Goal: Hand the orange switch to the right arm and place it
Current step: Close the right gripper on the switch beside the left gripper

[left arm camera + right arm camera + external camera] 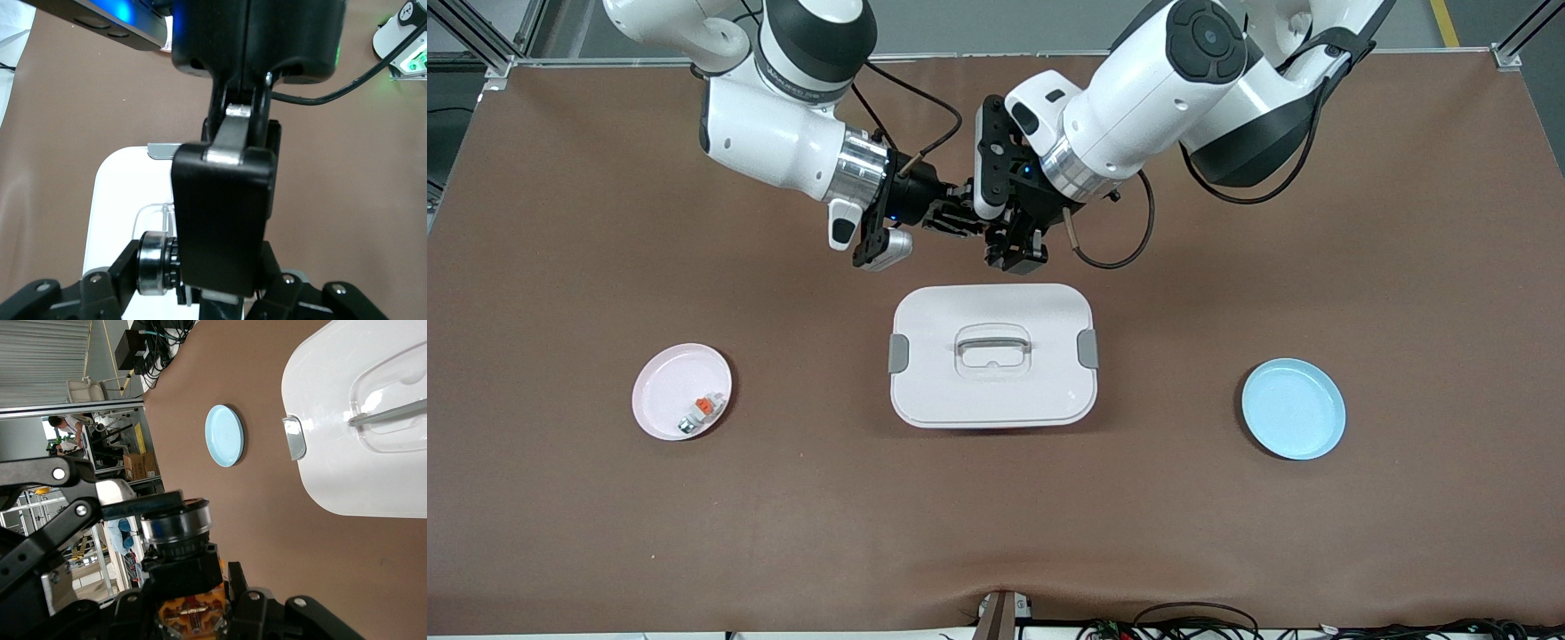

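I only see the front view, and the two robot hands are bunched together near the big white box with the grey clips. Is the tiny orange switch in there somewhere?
Observer: Yes. The left wrist view shows the orange switch, a tiny black push-button part, pinched in the left gripper.
Operator: Is the other hand holding it too?
Observer: The right wrist view shows the right gripper shut on it as well, so both hold it at once.
Operator: What does it look like close up?
Observer: In the right wrist view it has a shiny silver ring around a black body, with an orange-brown patch at one end.
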You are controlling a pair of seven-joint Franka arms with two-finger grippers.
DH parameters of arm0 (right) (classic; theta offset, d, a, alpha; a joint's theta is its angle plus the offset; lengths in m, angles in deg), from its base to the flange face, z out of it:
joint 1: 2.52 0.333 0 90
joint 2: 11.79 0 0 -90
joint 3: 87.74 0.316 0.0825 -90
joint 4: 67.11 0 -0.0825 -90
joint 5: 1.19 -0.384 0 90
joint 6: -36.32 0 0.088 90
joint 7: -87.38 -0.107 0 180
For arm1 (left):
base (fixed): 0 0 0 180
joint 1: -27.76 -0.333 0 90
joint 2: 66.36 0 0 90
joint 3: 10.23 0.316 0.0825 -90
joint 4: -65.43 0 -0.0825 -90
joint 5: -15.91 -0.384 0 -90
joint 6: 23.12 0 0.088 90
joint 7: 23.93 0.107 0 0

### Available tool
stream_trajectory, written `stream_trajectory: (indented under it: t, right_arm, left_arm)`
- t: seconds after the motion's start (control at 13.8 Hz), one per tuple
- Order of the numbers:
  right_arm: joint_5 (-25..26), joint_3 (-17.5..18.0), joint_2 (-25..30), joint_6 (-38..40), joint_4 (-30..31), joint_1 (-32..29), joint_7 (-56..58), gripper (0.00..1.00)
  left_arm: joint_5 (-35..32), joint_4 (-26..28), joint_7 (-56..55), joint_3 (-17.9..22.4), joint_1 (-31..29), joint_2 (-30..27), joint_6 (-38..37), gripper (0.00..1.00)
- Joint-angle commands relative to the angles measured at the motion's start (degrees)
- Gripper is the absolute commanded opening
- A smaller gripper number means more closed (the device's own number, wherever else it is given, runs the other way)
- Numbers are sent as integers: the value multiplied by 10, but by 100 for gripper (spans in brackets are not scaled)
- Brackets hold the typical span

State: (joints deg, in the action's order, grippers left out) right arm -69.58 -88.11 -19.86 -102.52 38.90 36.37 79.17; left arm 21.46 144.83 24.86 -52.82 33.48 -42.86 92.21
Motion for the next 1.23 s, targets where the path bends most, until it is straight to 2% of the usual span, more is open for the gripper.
stream_trajectory:
  t: [0.0, 0.14, 0.22, 0.43, 0.51, 0.58, 0.72, 1.16]
  right_arm:
    - [-13, -5, -5, -5, -12, 8, -12, 0]
    - [-13, -5, -7, -5, -12, 8, -12, 0]
    - [-13, -5, -10, -5, -12, 8, -12, 0]
    - [-14, -5, -14, -6, -19, 8, -12, 0]
    - [-15, -5, -15, -5, -19, 8, -13, 0]
    - [-15, -5, -16, -6, -20, 8, -12, 0]
    - [-15, -5, -16, -6, -21, 8, -13, 0]
    - [-9, -6, -26, -2, -26, 4, -1, 0]
  left_arm:
    - [12, -3, 14, -5, -1, 0, -6, 0]
    - [14, -2, 11, -6, -1, 0, -6, 0]
    - [17, -2, 6, -6, -2, 0, -6, 27]
    - [19, -2, 10, -5, -6, 1, -6, 27]
    - [22, -2, 8, -5, -6, 1, -6, 40]
    - [36, 0, 4, -5, -8, 1, -9, 99]
    - [58, -1, -2, -5, -11, 1, -19, 100]
    - [58, -5, -17, -3, -27, -7, -73, 100]
